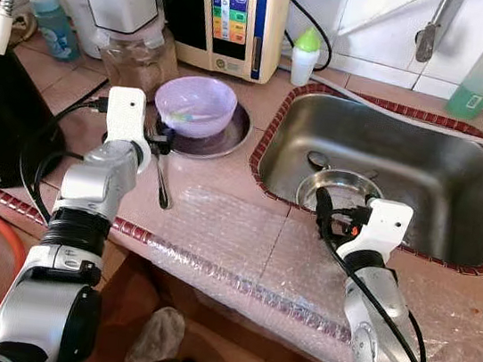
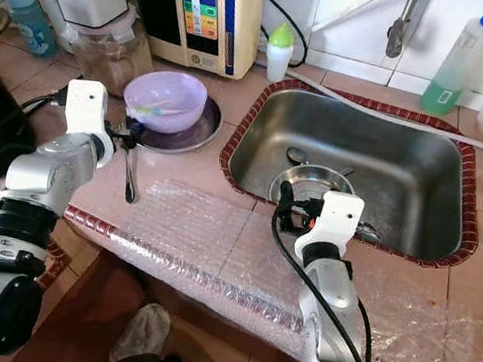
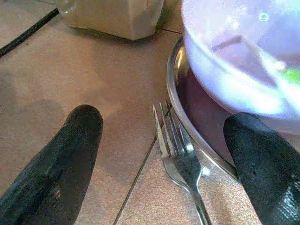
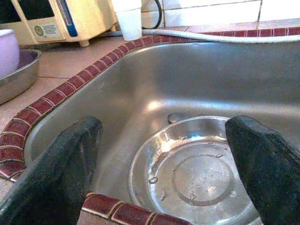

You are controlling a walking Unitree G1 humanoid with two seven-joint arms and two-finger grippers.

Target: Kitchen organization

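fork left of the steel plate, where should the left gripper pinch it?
Take the fork by its handle, from above, fingers across the narrow shaft. It lies flat on the counter, tines beside the steel plate rim; the open left gripper straddles them.

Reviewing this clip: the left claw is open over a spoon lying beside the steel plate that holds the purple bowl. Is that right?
Not quite. The left claw is open, but the utensil is a fork, tines clear in the left wrist view. It does lie beside the steel plate holding the purple bowl.
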